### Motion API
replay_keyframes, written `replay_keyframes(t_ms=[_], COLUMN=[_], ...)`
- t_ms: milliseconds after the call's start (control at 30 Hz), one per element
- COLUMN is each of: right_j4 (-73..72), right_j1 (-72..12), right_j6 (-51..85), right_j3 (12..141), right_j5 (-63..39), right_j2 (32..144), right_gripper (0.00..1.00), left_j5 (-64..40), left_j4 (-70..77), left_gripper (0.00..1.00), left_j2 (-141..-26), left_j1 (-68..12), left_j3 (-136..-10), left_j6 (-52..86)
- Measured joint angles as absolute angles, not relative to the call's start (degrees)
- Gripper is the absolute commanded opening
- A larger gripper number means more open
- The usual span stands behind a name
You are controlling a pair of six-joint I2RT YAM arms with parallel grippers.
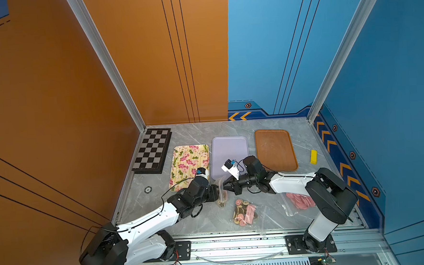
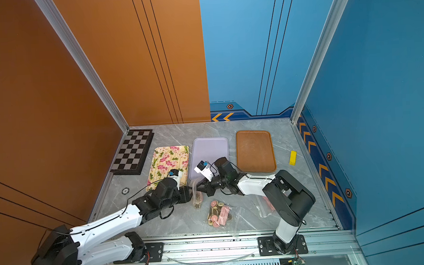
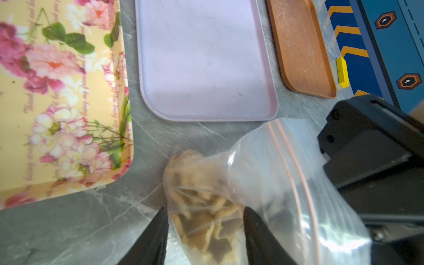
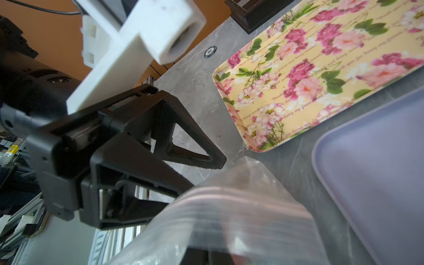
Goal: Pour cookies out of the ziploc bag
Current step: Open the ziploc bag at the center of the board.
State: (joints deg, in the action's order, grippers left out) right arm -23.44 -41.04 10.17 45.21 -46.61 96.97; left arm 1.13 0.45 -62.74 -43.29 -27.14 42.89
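- A clear plastic ziploc bag (image 1: pixel 221 193) with a pink zip strip is hanging between the two arms, at the lower centre of both top views (image 2: pixel 197 196).
- Tan and dark brown star-shaped cookies (image 3: pixel 202 220) are sitting bunched in this bag's lower part. Whether the bag is touching the grey marble-patterned table (image 1: pixel 198 223) cannot be told.
- The left jaws are standing half spread, straddling the cookie-filled part of the bag at the bottom centre of the left wrist view.
- The right jaws are pressing together on the bag near its zip edge. They are showing as a dark shape through the plastic at the bottom of the right wrist view.
- A second clear bag (image 1: pixel 245 212), holding pink, brown and yellow-ringed round cookies, is lying flat on the table just right of and below the held bag.
- A third clear bag of flat pink discs (image 1: pixel 299 200) is lying further right, partly under the right arm.
- A yellow floral tray (image 1: pixel 190 161), a lilac plastic tray (image 1: pixel 229 149) and a brown wood-grain tray (image 1: pixel 274 149) are sitting in a row above the arms in the frame.
- A black-and-grey chessboard (image 1: pixel 153 151) is lying at the row's left end, and a small yellow block (image 1: pixel 313 156) is lying at its right end.
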Motion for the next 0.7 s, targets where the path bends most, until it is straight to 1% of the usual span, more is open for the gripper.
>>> replay_keyframes(t_ms=[133, 300, 500, 700], right_j4=[-25.2, -26.3, -27.5, -30.4], right_j1=[-40.5, -40.4, -39.2, -38.7], right_j6=[11.0, 11.7, 12.1, 13.7], right_j3=[44.6, 44.2, 43.9, 43.8], right_j5=[-46.7, -46.3, -46.3, -46.5], right_j2=[97.4, 98.2, 98.2, 99.4], right_gripper=[0.0, 0.0, 0.0, 0.0], left_j5=[0.0, -4.4, -6.6, -8.7], left_j4=[1.0, 4.3, 5.3, 7.2], left_gripper=[0.54, 0.53, 0.5, 0.5], left_j2=[-61.6, -57.6, -55.2, -55.2], left_j1=[-43.5, -45.4, -43.1, -41.9], left_j3=[-26.0, -23.9, -23.2, -23.2], left_j6=[42.9, 42.3, 41.8, 42.0])
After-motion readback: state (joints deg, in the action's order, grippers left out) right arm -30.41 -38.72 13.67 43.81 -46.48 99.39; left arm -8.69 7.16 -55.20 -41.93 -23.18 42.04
